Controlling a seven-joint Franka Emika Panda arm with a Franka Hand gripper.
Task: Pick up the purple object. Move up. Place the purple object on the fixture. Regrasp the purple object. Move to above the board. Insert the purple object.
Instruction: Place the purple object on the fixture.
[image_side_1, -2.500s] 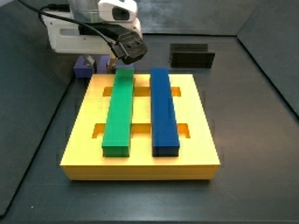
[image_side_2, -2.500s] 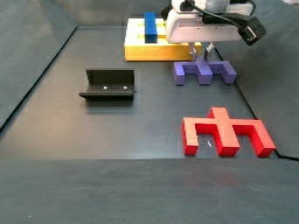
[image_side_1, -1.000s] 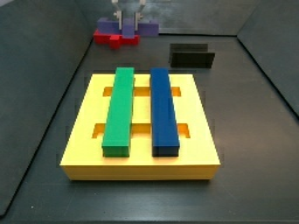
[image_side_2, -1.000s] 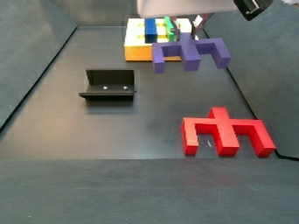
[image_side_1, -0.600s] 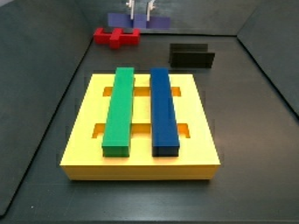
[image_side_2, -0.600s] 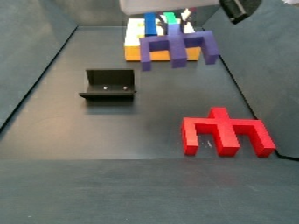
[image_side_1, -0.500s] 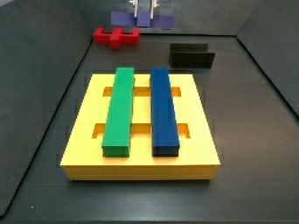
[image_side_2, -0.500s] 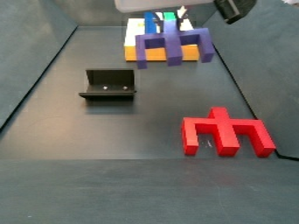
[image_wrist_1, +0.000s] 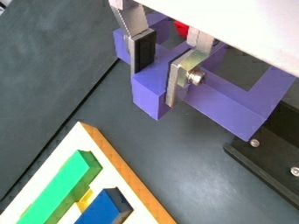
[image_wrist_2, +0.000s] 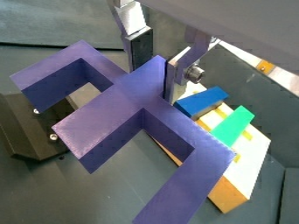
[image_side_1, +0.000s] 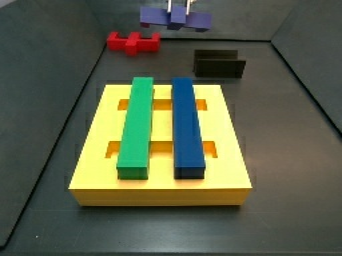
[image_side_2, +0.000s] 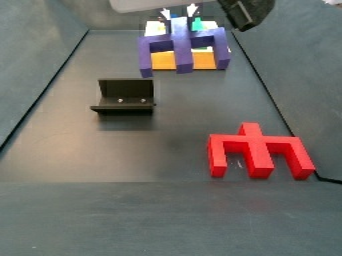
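The gripper (image_side_2: 179, 14) has climbed further since half a second ago and now sits at the top of both side views, jaws clamped on the purple piece's (image_side_2: 183, 48) central stem. The piece hangs well clear of the table, so the lift looks about done; next comes carrying it to the fixture (image_side_2: 124, 96), centre left. It is blocky, with a wide crossbar and end legs.

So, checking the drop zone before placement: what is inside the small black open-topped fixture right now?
In a side view the fixture holds no piece; only its bare back wall and its floor with two small dots show. Its floor is partly hidden by the front wall. The gripper, well above the floor, grips the purple blocky plastic piece.
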